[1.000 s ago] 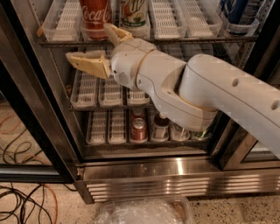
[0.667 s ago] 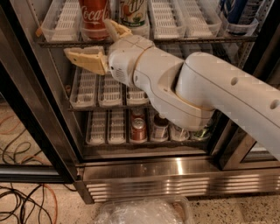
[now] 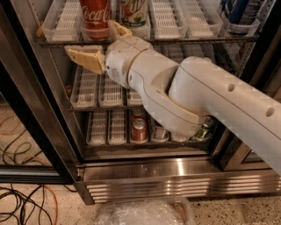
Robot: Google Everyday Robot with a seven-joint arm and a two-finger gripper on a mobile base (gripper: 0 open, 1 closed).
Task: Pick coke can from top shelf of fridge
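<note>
Camera view looks into the fridge, where the coke can stands upright in a lane tray toward the left of the top shelf, close to the shelf's near edge, its upper part cut off by the frame. Just right of it stands a white-and-green can. The gripper sits just in front of and a little below the coke can, released, its two tan fingers spread wide with nothing between them: one finger reaches up across the shelf edge between the two cans, the other points left beneath the shelf. Behind the gripper the thick white arm runs down to the right and covers much of the middle rack. On the bottom rack stand a red can and, further right, a green can. A blue can stands at the right end of the top shelf. Cables lie on the floor at the left, and crumpled clear plastic lies nearest the camera.
</note>
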